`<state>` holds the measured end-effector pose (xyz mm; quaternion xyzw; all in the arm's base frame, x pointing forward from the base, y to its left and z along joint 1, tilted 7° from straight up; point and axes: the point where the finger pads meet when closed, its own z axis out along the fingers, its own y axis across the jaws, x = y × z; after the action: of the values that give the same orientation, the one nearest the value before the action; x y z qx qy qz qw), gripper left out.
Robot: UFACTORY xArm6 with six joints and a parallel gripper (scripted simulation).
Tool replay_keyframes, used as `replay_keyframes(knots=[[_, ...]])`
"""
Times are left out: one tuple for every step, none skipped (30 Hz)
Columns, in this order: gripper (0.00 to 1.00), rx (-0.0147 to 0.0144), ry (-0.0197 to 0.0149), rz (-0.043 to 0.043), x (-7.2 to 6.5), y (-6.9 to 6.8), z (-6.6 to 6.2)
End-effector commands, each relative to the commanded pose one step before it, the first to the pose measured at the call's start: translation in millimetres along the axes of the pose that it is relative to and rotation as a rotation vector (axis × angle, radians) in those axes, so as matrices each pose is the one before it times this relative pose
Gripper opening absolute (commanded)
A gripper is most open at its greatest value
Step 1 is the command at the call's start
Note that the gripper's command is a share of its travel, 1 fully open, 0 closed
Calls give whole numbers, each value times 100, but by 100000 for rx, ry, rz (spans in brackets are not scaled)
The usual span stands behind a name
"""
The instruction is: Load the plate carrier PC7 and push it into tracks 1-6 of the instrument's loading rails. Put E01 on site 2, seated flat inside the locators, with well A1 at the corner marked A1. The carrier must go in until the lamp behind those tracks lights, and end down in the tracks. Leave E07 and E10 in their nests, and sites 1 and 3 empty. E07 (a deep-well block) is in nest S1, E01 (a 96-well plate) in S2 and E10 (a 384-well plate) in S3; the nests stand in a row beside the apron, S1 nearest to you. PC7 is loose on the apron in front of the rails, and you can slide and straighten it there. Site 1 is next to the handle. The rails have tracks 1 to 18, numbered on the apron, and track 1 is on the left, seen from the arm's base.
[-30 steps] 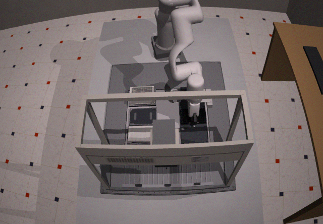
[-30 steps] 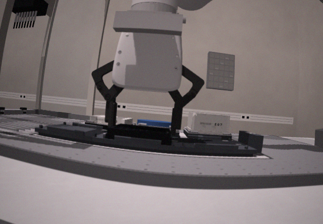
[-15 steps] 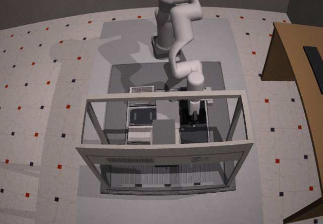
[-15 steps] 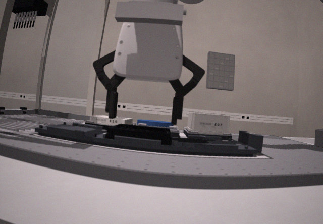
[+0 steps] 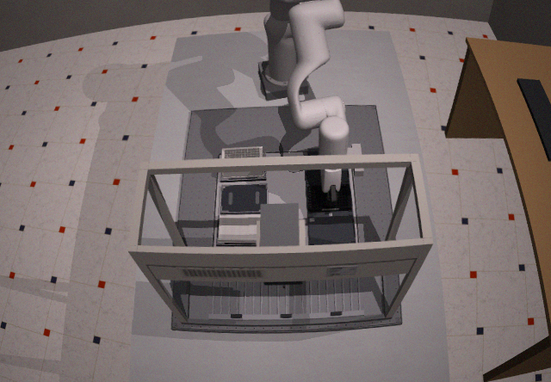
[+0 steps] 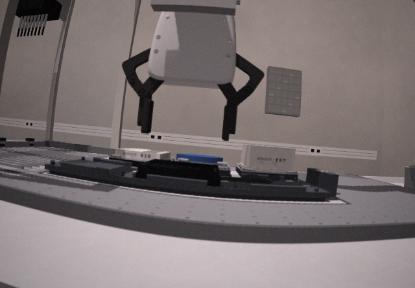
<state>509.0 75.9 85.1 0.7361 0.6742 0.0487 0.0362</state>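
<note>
The dark plate carrier PC7 (image 5: 331, 231) (image 6: 268, 191) lies on the apron, its handle block (image 6: 321, 179) towards the arm's base. A black plate, E01 (image 5: 317, 200) (image 6: 177, 168), sits on the carrier's middle site; I cannot read its A1 corner. My gripper (image 5: 331, 194) (image 6: 187, 133) is open and empty, hanging straight above that plate, clear of it. E07 (image 5: 242, 151) (image 6: 268, 159) is a tall pale block in its nest. E10 (image 5: 238, 230) (image 6: 133, 153) is in the far nest. The nest between them (image 5: 243, 198) (image 6: 199, 158) is empty.
The instrument's beige frame (image 5: 280, 163) spans over the deck, and a grey panel (image 5: 279, 224) hangs overhead. The loading rails (image 5: 284, 299) (image 6: 26, 154) lie beyond the carrier. A dark pipetting head (image 6: 33, 10) hangs at the upper left.
</note>
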Motion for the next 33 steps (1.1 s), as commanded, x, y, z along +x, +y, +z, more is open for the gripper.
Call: replay_keyframes(knots=[[100, -432, 106, -1, 37, 150, -1132], [100, 0, 0, 0, 0, 0, -167], [100, 0, 0, 0, 0, 0, 0], [100, 0, 0, 0, 0, 0, 0], [100, 0, 0, 0, 0, 1, -167], [100, 0, 0, 0, 0, 0, -167], [100, 0, 0, 0, 0, 0, -167], [100, 0, 0, 0, 0, 0, -167], [100, 0, 0, 0, 0, 0, -167], [100, 0, 0, 0, 0, 0, -167], [100, 0, 0, 0, 0, 0, -167], [100, 0, 0, 0, 0, 0, -167], [100, 0, 0, 0, 0, 0, -167], [100, 0, 0, 0, 0, 0, -167], [100, 0, 0, 0, 0, 0, -167], [100, 0, 0, 0, 0, 0, -167], [100, 0, 0, 0, 0, 0, -167], [100, 0, 0, 0, 0, 0, -167], [100, 0, 0, 0, 0, 0, -167], [100, 0, 0, 0, 0, 0, 0], [100, 0, 0, 0, 0, 0, 0], [100, 0, 0, 0, 0, 1, -167], [100, 0, 0, 0, 0, 0, -167], [100, 0, 0, 0, 0, 0, -167], [100, 0, 0, 0, 0, 0, -167], [100, 0, 0, 0, 0, 0, -167], [100, 0, 0, 0, 0, 0, -167], [100, 0, 0, 0, 0, 0, -167], [100, 0, 0, 0, 0, 0, -167], [100, 0, 0, 0, 0, 0, -167], [100, 0, 0, 0, 0, 0, -167], [100, 0, 0, 0, 0, 0, -167], [100, 0, 0, 0, 0, 0, -167]])
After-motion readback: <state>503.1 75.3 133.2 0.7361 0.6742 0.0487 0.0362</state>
